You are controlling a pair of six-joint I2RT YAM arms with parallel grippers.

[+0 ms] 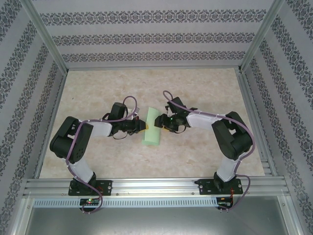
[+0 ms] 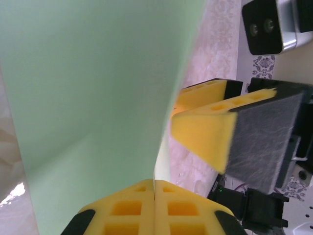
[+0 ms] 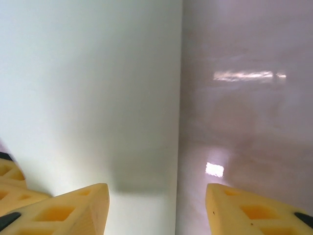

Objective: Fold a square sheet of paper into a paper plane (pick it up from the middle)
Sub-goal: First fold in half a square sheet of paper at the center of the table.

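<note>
- Nearest the arm bases, the left hand (image 1: 142, 126) reaches in from the left. Its own wrist view shows its hand (image 2: 154, 196) with the two yellow fingers pressed flat together. The edge of the square sheet of paper (image 2: 88, 88) runs down into the seam between them, so it appears to be pinching the paper.
- Just across from it, the right hand (image 1: 160, 122) faces the left one with its fingers spread. In its own view (image 3: 156, 205) the paper's straight edge lies in the gap, touching neither finger as far as I can tell. The left wrist view also shows it (image 2: 195, 115) parted and holding nothing.
- Between the two hands, the sheet (image 1: 152, 128) sits mid-worktop as a narrow green strip. It looks doubled over lengthwise and partly lifted off the surface.
- Beyond, the marbled worktop (image 1: 205, 88) stretches back to the patterned wall.
- Judged progress: early. A first lengthwise fold seems made or under way. No nose corners are turned in, no wings are creased, and no dart shape is there yet.
</note>
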